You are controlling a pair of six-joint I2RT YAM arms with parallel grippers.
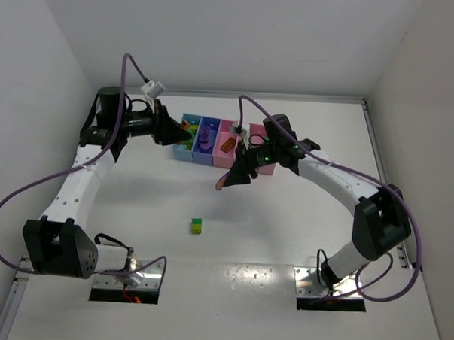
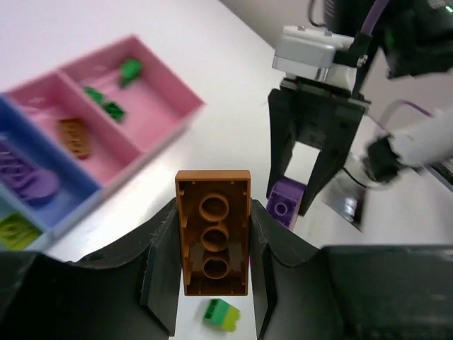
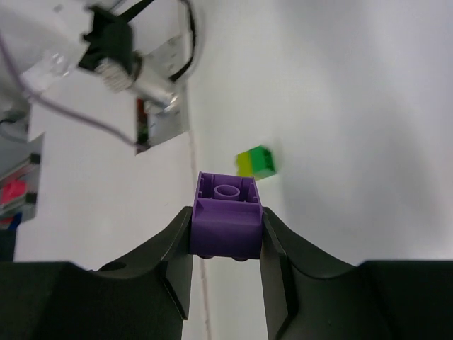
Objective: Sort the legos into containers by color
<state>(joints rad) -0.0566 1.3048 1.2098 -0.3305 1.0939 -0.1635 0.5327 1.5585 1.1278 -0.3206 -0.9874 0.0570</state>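
Note:
My left gripper [image 2: 212, 212] is shut on an orange lego [image 2: 212, 244], held lengthwise with its hollow underside facing the camera, above the table near the containers [image 1: 201, 155]. My right gripper [image 3: 226, 216] is shut on a purple lego [image 3: 226, 227]; it also shows in the left wrist view as the right gripper [image 2: 291, 205] hanging to the right of the pink bins [image 2: 191, 106]. A green-and-yellow lego [image 1: 197, 227] lies alone on the table below both grippers. Green pieces lie in the wider pink bin, an orange brick [image 2: 74, 137] in the narrow pink one, purple pieces [image 2: 28, 177] in the blue one.
White walls close in the table on the left, back and right. The arm bases [image 1: 128, 275] stand at the near edge, and purple cables [image 1: 30, 188] loop beside both arms.

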